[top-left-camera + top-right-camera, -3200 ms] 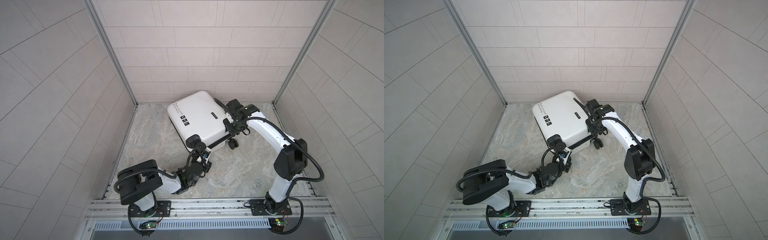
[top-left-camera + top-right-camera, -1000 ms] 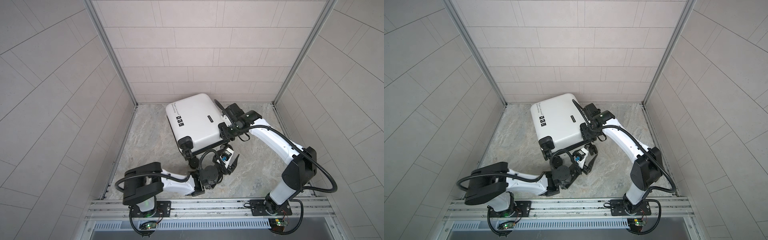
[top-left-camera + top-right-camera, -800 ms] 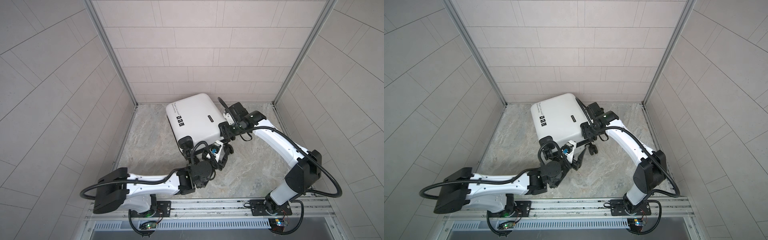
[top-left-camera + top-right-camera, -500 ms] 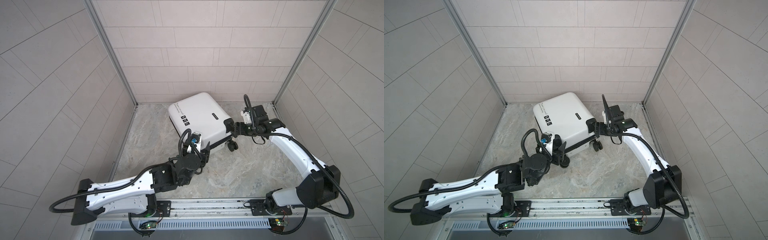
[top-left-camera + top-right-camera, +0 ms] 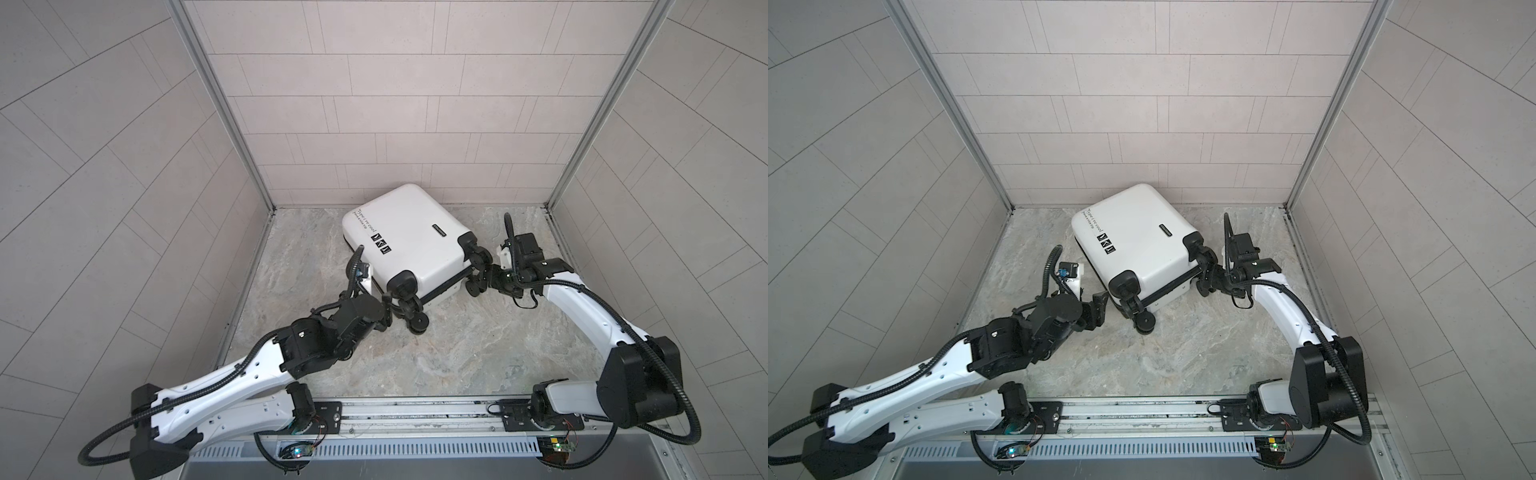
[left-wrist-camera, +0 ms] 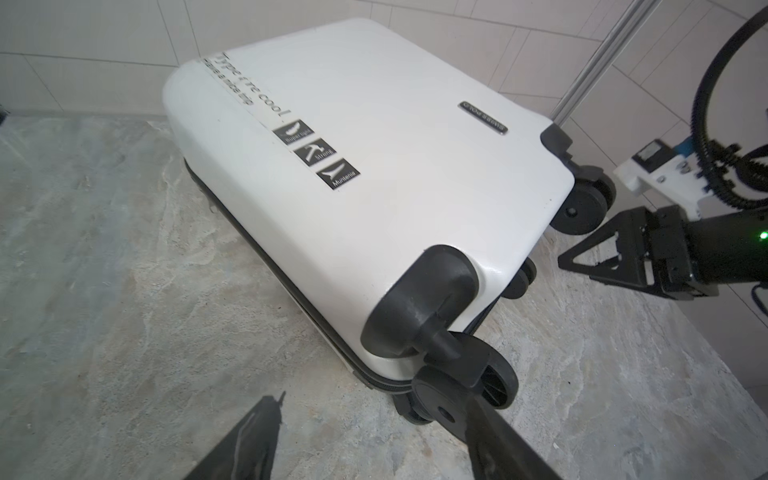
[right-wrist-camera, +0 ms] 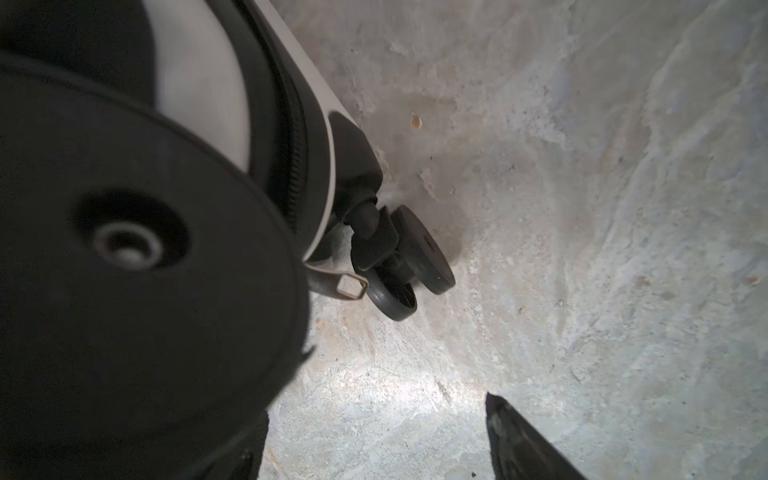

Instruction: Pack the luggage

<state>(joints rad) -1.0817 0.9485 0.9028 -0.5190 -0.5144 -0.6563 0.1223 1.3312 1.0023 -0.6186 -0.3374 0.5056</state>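
luggage [image 5: 409, 237] [image 5: 1133, 243] is closed and lying flat on the table [image 5: 478, 353], printed shell up. The three square icons [image 6: 316, 153] are readable from the left wrist view. Zip seam runs shut along the side that shows. A metal zipper pull [image 7: 353, 286] hangs at its wheel end.

left gripper [image 5: 388, 309] [image 5: 1096, 309] sits at the luggage's wheel-end corner, on the icon side. Jaws are spread apart with nothing between them. In the left wrist view one finger [image 6: 494, 436] overlaps that corner's caster [image 6: 469, 374]; can't tell if they touch.

right gripper [image 5: 482, 278] [image 5: 1209, 277] is at the other wheel-end corner, right beside the casters there [image 5: 473, 286]. Jaws are wide apart here too. In the right wrist view one caster [image 7: 137, 249] fills the near field, blurred, and a single finger [image 7: 515, 440] shows clear of it, over bare table. No clamp visible on wheel or shell.

Back wall [image 5: 386, 124] is just behind the luggage's far end.
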